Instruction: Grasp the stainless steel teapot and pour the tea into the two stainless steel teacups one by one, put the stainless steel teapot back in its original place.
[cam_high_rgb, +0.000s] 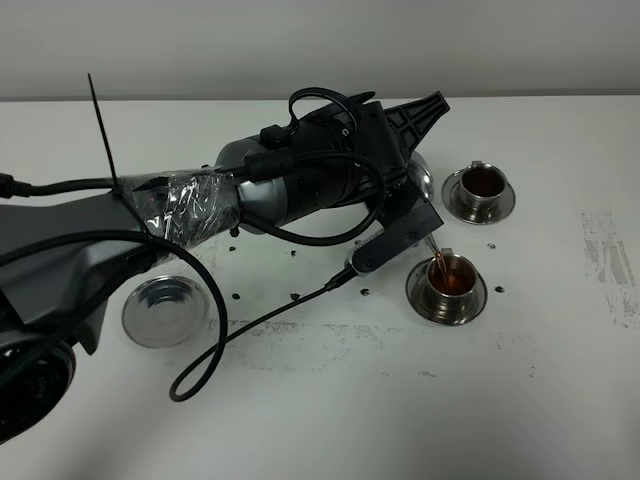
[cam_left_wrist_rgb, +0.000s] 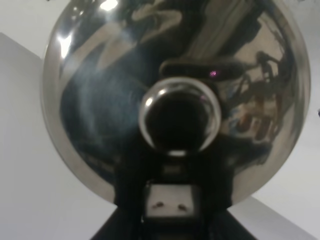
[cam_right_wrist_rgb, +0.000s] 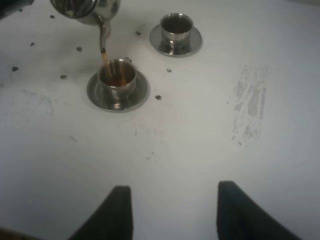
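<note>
My left gripper (cam_high_rgb: 405, 222) reaches across the table and is shut on the stainless steel teapot (cam_high_rgb: 424, 181), holding it tilted. The pot's domed lid and knob (cam_left_wrist_rgb: 177, 117) fill the left wrist view. A thin stream of reddish-brown tea (cam_right_wrist_rgb: 105, 56) runs from the spout (cam_right_wrist_rgb: 103, 31) into the near teacup (cam_high_rgb: 447, 278), which stands on its saucer (cam_right_wrist_rgb: 135, 97). The far teacup (cam_high_rgb: 481, 184) holds tea and stands on its own saucer (cam_high_rgb: 504, 203). My right gripper (cam_right_wrist_rgb: 172, 210) is open and empty, high over bare table, well short of both cups.
An empty round steel saucer (cam_high_rgb: 164, 311) lies at the left of the table. Black cables (cam_high_rgb: 215, 345) loop from the left arm over the table beside it. Dark specks (cam_high_rgb: 296, 296) are scattered around the cups. A scuffed patch (cam_high_rgb: 610, 255) marks the right side.
</note>
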